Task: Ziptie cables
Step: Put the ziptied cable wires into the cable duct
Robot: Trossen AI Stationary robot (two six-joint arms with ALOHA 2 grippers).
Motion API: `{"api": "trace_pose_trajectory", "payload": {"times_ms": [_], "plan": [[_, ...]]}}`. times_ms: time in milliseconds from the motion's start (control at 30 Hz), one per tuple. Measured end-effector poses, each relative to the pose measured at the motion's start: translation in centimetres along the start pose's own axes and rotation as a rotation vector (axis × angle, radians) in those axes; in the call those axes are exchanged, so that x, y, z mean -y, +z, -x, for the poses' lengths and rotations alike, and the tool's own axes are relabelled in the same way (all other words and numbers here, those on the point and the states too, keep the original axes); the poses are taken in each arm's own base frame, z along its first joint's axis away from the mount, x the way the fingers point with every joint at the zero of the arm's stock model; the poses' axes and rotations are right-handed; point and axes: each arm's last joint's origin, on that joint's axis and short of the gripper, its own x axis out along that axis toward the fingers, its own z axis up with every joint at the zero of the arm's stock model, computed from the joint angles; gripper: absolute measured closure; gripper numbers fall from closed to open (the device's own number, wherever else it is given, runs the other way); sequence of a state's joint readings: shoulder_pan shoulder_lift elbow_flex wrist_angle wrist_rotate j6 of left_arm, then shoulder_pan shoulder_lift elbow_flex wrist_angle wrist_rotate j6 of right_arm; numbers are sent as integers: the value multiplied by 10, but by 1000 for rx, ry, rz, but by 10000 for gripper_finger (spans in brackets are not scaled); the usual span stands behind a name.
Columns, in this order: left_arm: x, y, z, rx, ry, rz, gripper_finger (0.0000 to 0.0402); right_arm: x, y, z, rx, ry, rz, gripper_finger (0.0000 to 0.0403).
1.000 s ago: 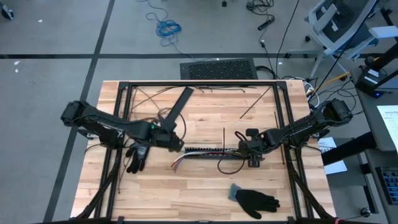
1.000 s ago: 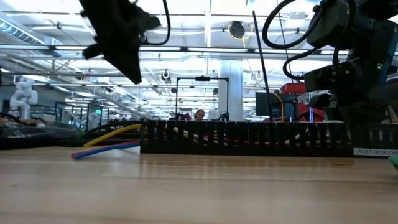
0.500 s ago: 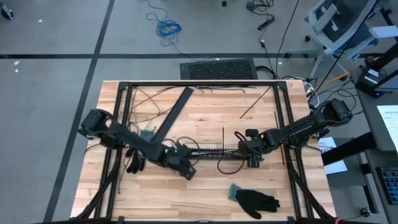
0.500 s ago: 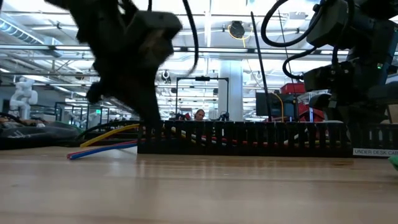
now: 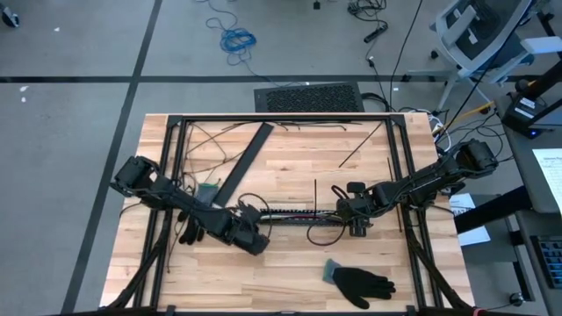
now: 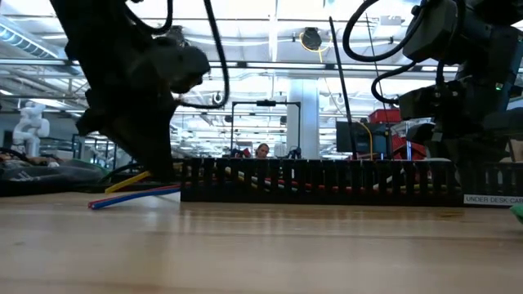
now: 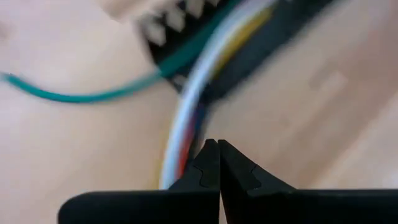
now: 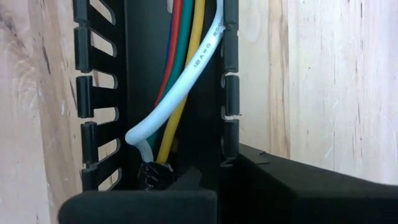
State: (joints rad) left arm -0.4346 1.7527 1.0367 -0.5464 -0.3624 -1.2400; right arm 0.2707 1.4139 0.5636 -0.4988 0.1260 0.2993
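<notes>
The cables (image 7: 186,106), white, yellow, red, blue and green, lie in a black slotted strip (image 5: 303,211) at mid-table. Their ends stick out of the strip's left end (image 6: 131,194) and rest on the wood. My left gripper (image 7: 217,144) is shut and points steeply down, right over those loose ends (image 5: 255,237). My right gripper (image 5: 356,225) is shut on the strip at its right end, where the white cable (image 8: 186,74) bends inside the channel. My left gripper has its shut fingertips (image 7: 208,152) right at the loose cable ends beside the strip's left end; I cannot tell whether they touch the cables. My right gripper pinches one slotted side wall (image 8: 229,134) of the strip near its right end. One finger is inside the channel and one outside. The fingers come from above, slanting down. The strip lies flat on the table.
A loose black bar (image 5: 246,162) lies slantwise at the far left. One black glove (image 5: 362,283) lies near the front edge, another (image 5: 189,226) under the left arm. Thin black strands (image 5: 360,145) and a black loop (image 5: 320,233) lie around the strip. Black frame rails (image 5: 281,118) border the table.
My left gripper, shut throughout, has swung toward the table's near edge and right, tipped further downward, and come down from well above the table to the cable ends at the strip's left end.
</notes>
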Motion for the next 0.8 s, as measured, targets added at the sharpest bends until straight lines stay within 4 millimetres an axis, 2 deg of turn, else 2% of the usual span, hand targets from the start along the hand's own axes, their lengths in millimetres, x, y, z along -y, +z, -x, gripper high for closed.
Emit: {"api": "trace_pose_trajectory", "payload": {"times_ms": [167,367,533,800], "plan": [[-10,9,-6,96,114,36,402,0,0,0,1,-1,-5,403],[-14,12,-12,133,170,30,402,0,0,0,3,-2,-12,403],[-25,19,-13,159,270,14,402,0,0,0,2,-2,-15,403],[-25,43,3,264,398,-15,402,0,0,0,4,-3,-14,403]]}}
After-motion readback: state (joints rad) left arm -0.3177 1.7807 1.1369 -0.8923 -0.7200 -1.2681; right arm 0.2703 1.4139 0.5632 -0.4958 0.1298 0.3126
